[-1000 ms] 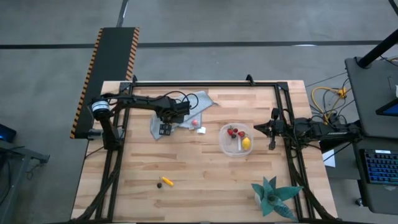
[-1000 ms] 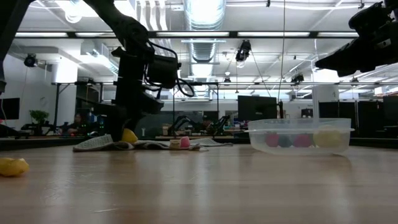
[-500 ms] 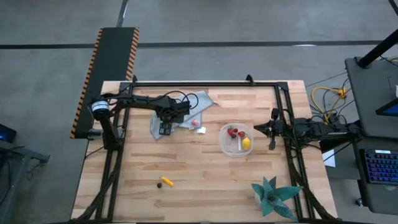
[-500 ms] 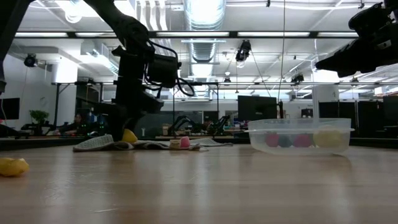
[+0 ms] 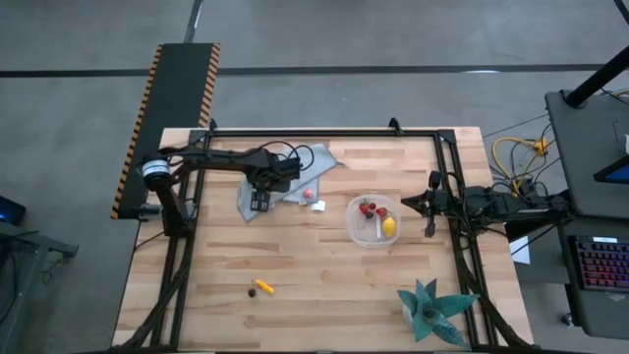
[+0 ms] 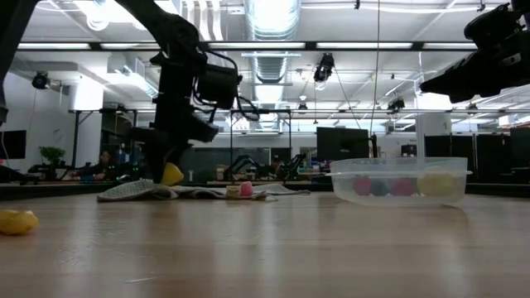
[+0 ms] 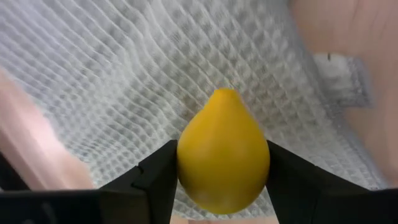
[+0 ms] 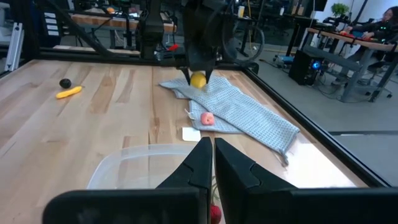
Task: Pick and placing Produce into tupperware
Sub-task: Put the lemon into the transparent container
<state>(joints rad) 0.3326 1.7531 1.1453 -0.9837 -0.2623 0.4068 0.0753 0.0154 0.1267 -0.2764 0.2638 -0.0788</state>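
- A yellow lemon (image 7: 223, 152) is gripped between the fingers of the left tool (image 5: 259, 203), just above the grey-blue cloth (image 5: 310, 163).
- The lemon is seen lifted clear of the cloth in the low view (image 6: 171, 174).
- The right tool (image 5: 425, 205) is closed on nothing, just beside the tupperware (image 5: 356, 228).
- Strawberries (image 5: 371, 209) and another lemon (image 5: 389, 226) are contained in the tupperware.
- A pink piece (image 8: 206, 119) on the cloth and a white block (image 8: 191, 133) beside the cloth are noted, between the two tools.
- An orange-yellow stick (image 5: 264, 287) and a dark round bit (image 5: 252, 291) are left on the surface (image 5: 324, 285), well apart from both tools.
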